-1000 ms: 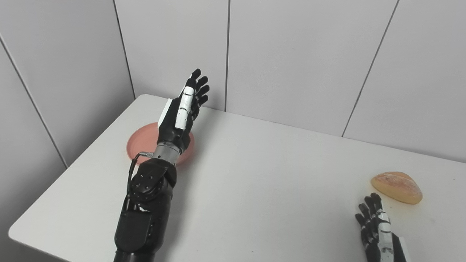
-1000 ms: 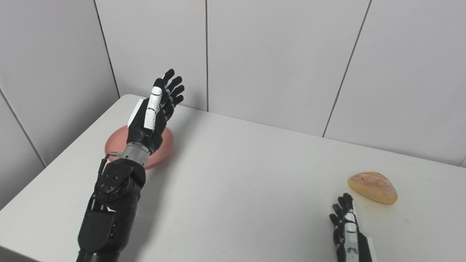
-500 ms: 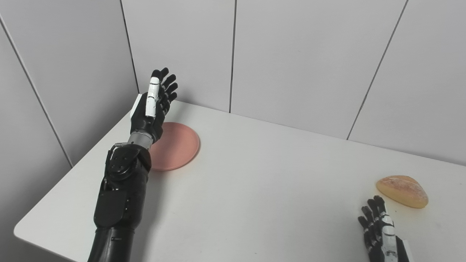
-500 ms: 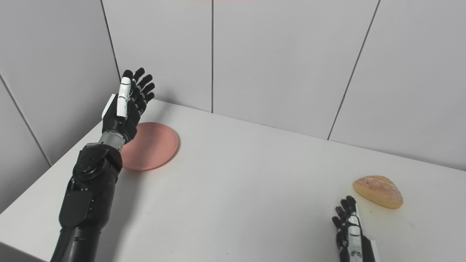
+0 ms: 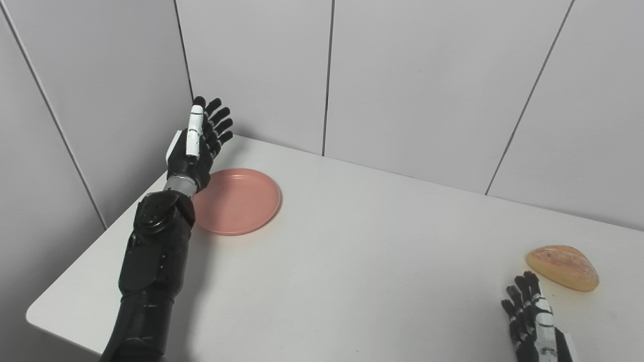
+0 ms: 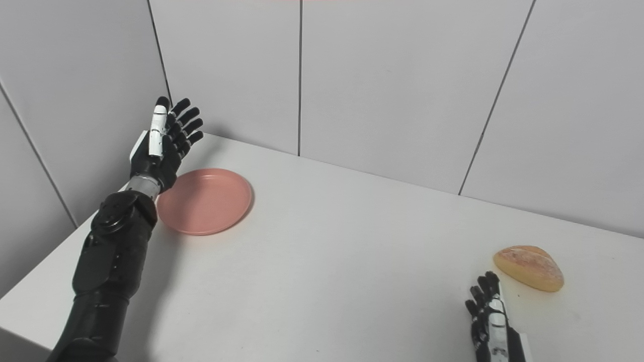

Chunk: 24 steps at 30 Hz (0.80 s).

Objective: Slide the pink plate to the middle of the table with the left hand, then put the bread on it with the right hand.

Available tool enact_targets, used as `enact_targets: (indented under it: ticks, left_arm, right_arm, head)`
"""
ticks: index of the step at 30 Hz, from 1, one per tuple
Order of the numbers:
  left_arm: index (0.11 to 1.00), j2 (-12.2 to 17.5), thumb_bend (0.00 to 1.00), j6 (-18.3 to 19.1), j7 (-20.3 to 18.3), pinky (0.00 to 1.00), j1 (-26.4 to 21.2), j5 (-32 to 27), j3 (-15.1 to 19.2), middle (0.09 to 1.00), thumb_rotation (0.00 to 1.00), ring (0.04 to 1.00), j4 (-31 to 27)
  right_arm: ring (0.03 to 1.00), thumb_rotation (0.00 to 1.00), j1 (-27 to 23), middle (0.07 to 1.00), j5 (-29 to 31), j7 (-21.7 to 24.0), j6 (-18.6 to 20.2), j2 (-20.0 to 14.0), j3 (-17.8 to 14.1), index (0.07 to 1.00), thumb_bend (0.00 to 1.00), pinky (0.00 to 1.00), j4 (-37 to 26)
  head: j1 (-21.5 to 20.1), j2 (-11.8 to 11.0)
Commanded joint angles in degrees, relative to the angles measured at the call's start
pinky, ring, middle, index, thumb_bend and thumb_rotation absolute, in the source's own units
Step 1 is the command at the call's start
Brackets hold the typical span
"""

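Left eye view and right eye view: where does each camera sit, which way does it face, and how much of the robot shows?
Left eye view: on the head, looking down across the table toward the wall; left hand beside the pink plate, right hand near the bread.
Right eye view: beside it, offset slightly right, facing the same way; both arms rise from the bottom edge.
Shared: the same scene, everything shifted slightly left in the right eye view.

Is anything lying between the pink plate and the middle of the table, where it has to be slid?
Nothing visible. The table between the pink plate and its middle is bare; the bread lies far right.
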Motion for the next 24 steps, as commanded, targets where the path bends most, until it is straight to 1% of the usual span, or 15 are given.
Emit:
enact_targets:
  ticks: [1, 5, 8, 12, 15, 24]
  left_arm:
    - [0.896, 2.13, 0.49, -2.74, -0.88, 0.94, -2.69, -0.6, 0.47, 0.916, 1.0, 0.919, -0.63]
    - [0.897, 2.99, 0.47, -3.06, -1.38, 0.94, -2.85, -1.25, 1.21, 0.911, 1.0, 0.916, 0.99]
    - [0.897, 3.31, 0.46, -2.99, -1.59, 0.94, -2.53, -1.87, 1.54, 0.908, 1.0, 0.913, 1.08]
    - [0.901, 3.98, 0.45, -3.14, -1.83, 0.94, -1.82, -1.61, 1.66, 0.913, 1.0, 0.914, 1.66]
    - [0.895, 4.79, 0.44, -3.3, -2.19, 0.93, -1.37, -1.49, 1.94, 0.908, 1.0, 0.911, 2.69]
    - [0.887, 6.06, 0.37, -3.57, -2.74, 0.93, -1.09, -2.05, 2.87, 0.907, 1.0, 0.913, 4.52]
  right_arm:
    - [1.0, 1.0, 1.31, 1.0, 0.12, 0.71, -2.77, -0.6, -0.47, 1.0, 0.27, 1.0, 1.23]
    - [1.0, 1.0, 1.4, 1.0, 0.11, 0.69, -2.46, -0.65, -0.43, 1.0, 0.28, 1.0, 1.06]
    - [1.0, 1.0, 1.46, 1.0, 0.09, 0.61, -2.28, -0.6, -0.41, 1.0, 0.27, 1.0, 0.88]
    - [1.0, 1.0, 1.67, 1.0, 0.39, 0.45, -1.48, -0.45, -0.48, 1.0, 0.28, 1.0, 0.21]
    - [1.0, 1.0, 1.68, 1.0, 0.39, 0.58, -1.58, -0.71, -0.52, 1.0, 0.28, 1.0, 0.3]
    - [1.0, 1.0, 1.62, 1.0, 0.6, 0.68, -1.94, -1.05, -0.74, 1.0, 0.27, 1.0, 0.63]
  head:
    - [0.17, 0.0]
    - [0.48, 0.02]
    - [0.48, 0.02]
    - [0.94, -0.05]
    - [1.13, -0.11]
    - [2.05, -0.29]
